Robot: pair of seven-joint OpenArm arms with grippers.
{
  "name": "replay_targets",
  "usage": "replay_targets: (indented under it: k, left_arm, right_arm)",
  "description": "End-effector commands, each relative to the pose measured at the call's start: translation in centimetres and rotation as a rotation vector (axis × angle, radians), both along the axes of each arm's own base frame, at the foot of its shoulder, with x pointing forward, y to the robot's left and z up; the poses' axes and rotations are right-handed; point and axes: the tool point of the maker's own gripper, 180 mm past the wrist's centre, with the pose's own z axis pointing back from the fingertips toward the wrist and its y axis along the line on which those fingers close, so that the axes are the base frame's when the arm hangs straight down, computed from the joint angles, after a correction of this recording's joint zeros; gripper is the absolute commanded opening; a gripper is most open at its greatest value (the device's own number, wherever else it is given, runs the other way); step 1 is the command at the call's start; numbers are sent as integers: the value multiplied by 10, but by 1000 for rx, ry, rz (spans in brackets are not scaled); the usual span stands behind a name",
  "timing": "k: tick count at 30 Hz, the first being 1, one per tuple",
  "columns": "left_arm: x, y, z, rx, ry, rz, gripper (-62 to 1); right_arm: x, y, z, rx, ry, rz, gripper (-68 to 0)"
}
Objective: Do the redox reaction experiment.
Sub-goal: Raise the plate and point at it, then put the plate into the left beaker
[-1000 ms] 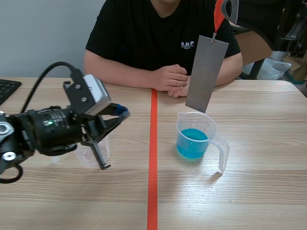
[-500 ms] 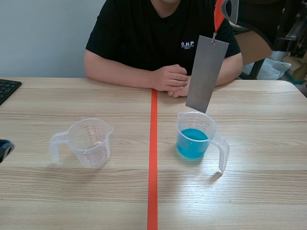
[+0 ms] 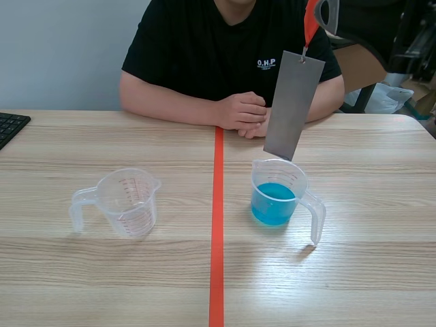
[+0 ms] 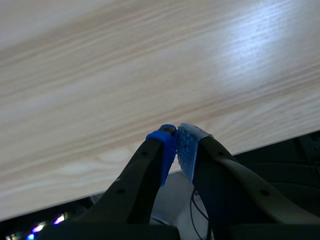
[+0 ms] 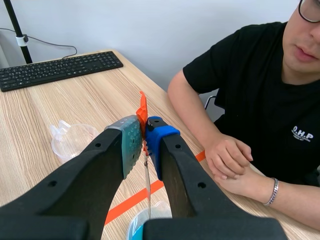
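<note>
Wood-grain table [image 3: 368,272] runs under everything. At its near edge, out of the scene view, the left claw [image 4: 176,145] is clenched on nothing, its 2 blue dotted pads pressed together over bare wood.

Farther in, 2 jugs stand well apart on either side of the orange-red tape line [image 3: 216,259]. At the left is an empty clear plastic measuring jug [image 3: 128,202] with red graduation marks too small to read, its handle to the left. At the right is a clear plastic measuring jug of blue liquid [image 3: 276,197], its handle toward the near right.

Above that one hangs a flat rectangular grey metal sheet [image 3: 293,107], slightly tilted, its lower edge just over the jug's far rim and clear of the liquid. The right claw [image 5: 144,132] grasps the orange-red tab [image 5: 142,112] at the sheet's top, pads pinched on it.

Beyond, a person in a black T-shirt [image 3: 204,48] rests clasped hands [image 3: 242,112] on the far side of the table. White lettering on the chest reads "O.H.P", with a smaller line beneath that cannot be read. A black keyboard [image 3: 10,126] lies at the far left edge.

1 second ago the left arm stood across the empty jug. 0.5 seconds ago only a blue pad tip showed at the left edge, and now the arm is gone from the scene view. Sheet and jugs have not shifted.
</note>
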Motion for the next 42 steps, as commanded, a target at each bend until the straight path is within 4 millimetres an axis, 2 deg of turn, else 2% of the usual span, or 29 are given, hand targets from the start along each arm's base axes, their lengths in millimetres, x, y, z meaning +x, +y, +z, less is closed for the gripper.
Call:
replay_targets:
  k: [1, 5, 9, 19, 28, 42]
  left_arm:
    - [-2, 0, 2, -2, -8, 15, -562]
    - [-24, -1, -4, -14, 40, 49, -562]
    - [-36, -2, -8, -19, 72, 72, -562]
    - [-40, -2, -11, -17, 98, 79, -562]
    - [-40, -2, -11, -18, 97, 79, -562]
    - [-37, -2, -11, -19, 89, 78, -562]
  right_arm:
    - [0, -1, 13, 3, -41, 11, -660]
    - [1, -1, 15, -2, -52, 10, -660]
    - [3, -1, 21, -3, -73, 9, -660]
    - [4, 19, 34, -6, -117, 71, -660]
    - [4, 52, 45, 4, -165, 143, -660]
    - [0, 122, 62, 34, -215, 273, -660]
